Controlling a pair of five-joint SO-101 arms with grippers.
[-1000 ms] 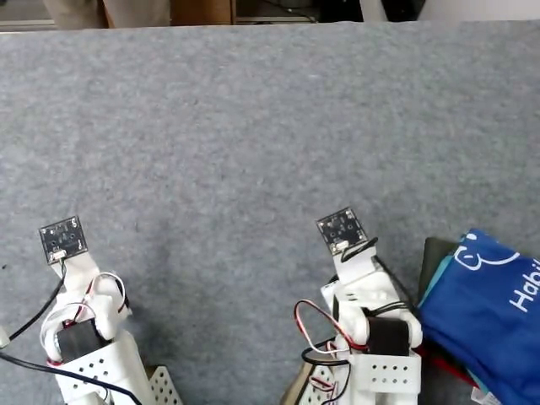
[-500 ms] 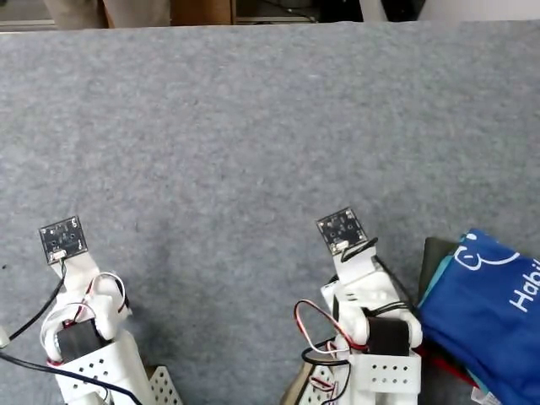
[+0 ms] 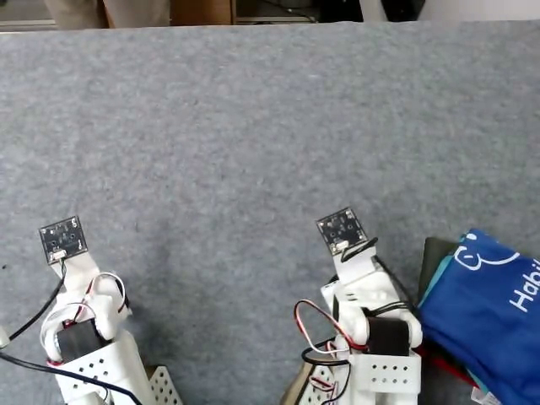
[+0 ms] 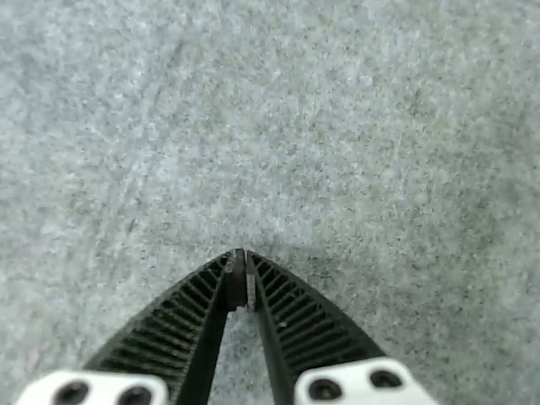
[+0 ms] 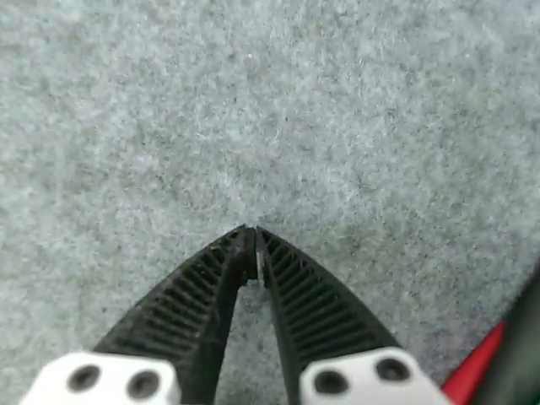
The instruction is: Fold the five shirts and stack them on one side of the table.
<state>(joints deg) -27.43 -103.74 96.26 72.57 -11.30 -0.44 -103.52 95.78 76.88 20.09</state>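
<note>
Grey felt tabletop [image 3: 253, 126]: your left gripper [image 4: 239, 268] and right gripper [image 5: 251, 245] hover low, tips pressed together, holding nothing. Blue-topped stack of folded shirts [image 3: 485, 316] sits beside your right arm [image 3: 371, 325], set aside as tasked.

Table cover [image 3: 253, 126]: grey felt-like cloth, matt, fuzzy nap, with faint brushed streaks in the left wrist view. Left gripper [image 4: 239, 278] and right gripper [image 5: 251, 253]: matt black plastic, ribbed inner faces, on smooth white plastic mounts. Blue shirt [image 3: 485, 325], lower right of the high view: soft matt cloth with a smooth white print. Right arm [image 3: 371, 325] body: smooth white plastic, slight sheen.
</note>
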